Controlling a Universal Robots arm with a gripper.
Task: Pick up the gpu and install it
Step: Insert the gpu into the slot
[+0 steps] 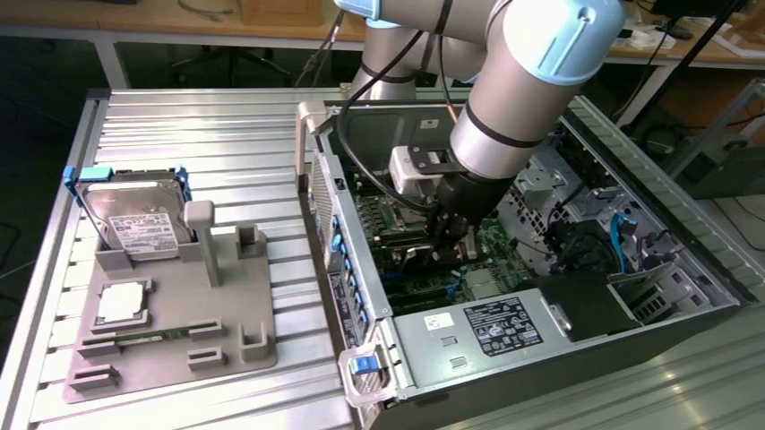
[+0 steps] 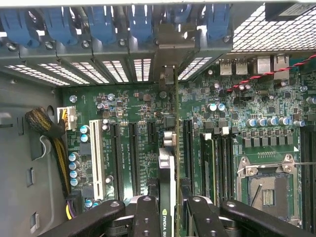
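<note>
In the wrist view the gpu [image 2: 167, 170] stands edge-on between my gripper's [image 2: 170, 219] two black fingers [image 2: 146, 217], which are shut on it. The card's thin green edge runs up over the motherboard [image 2: 133, 108] to its silver bracket [image 2: 170, 52], which lies against the rear slot openings. The card lines up with the gap between two long black expansion slots [image 2: 188, 148]; I cannot tell whether it is seated. In the exterior view the gripper [image 1: 449, 242] is deep inside the open computer case [image 1: 562, 331], with the gpu [image 1: 421, 258] dark below it.
Blue slot clips [image 2: 101, 22] line the case's rear wall. A white slot [image 2: 96, 158], memory slots and the open processor socket [image 2: 266, 192] flank the card. On the exterior view's left, a grey fixture [image 1: 227, 296] holds a hard drive [image 1: 138, 222], a processor [image 1: 124, 303] and a memory stick [image 1: 143, 339].
</note>
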